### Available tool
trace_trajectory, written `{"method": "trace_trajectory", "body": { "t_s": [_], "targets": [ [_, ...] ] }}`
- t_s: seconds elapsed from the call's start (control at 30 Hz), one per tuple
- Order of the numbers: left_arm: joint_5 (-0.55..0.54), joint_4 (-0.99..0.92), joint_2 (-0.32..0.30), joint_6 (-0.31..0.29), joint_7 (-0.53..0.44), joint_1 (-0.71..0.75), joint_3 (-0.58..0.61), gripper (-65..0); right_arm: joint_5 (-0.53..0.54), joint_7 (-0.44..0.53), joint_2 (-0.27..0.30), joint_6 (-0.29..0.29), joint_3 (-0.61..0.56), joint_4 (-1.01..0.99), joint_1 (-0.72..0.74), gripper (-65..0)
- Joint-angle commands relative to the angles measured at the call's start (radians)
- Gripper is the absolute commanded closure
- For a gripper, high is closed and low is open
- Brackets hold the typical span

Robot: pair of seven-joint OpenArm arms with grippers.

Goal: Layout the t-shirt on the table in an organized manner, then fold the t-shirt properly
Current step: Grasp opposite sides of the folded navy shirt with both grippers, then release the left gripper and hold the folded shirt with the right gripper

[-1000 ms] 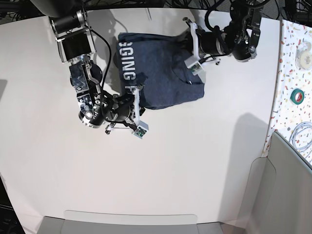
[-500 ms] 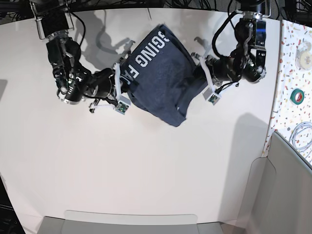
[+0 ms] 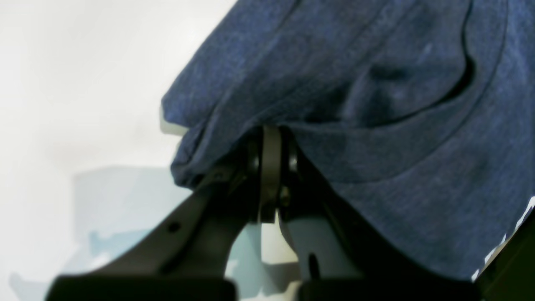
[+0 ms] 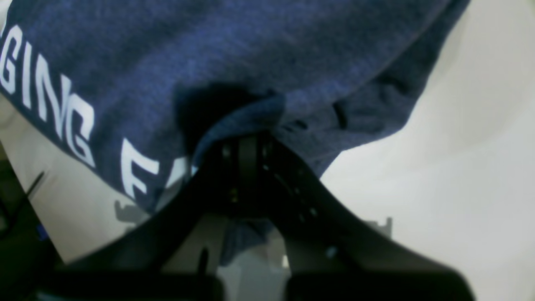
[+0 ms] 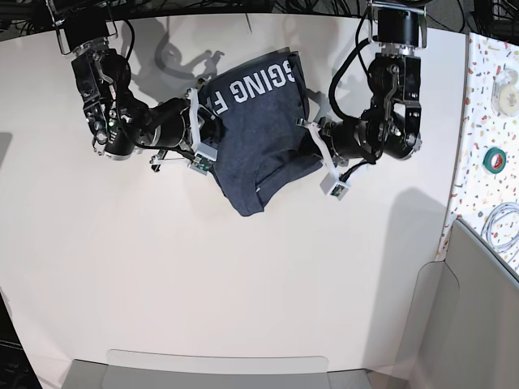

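I've got both end effectors, left (image 5: 310, 144) & right (image 5: 204, 139), clenched on the t-shirt (image 5: 258, 134), holding it bunched above the far desk (image 5: 243, 308) to fold it over.

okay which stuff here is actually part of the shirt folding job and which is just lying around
Part of the job:
t-shirt, held up between both grippers
left gripper, shut on the cloth
right gripper, shut on the cloth
table

Just lying about, on the speckled strip:
green tape roll
white tape roll
coiled cable
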Motion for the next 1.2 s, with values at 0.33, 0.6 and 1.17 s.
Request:
{"method": "trace_trajectory", "body": {
  "t_s": [0.33, 0.6, 1.17],
  "targets": [
    [-0.016, 0.378, 0.066, -0.004, -0.149, 0.087, -0.219, 0.0, 0.016, 0.011, 0.009, -0.001, 0.415, 0.133, 0.032, 0.0],
    [-0.016, 0.413, 0.080, -0.006, -0.181, 0.199, -0.344, 0.0, 0.007, 0.009, -0.201, -0.001, 0.257, 0.176, 0.036, 0.0],
    [-0.015, 0.413, 0.075, -0.006, -0.192, 0.317, -0.473, 0.0, -0.171, 0.086, -0.250, -0.001, 0.064, -0.108, -0.023, 0.0]
  ]
}}
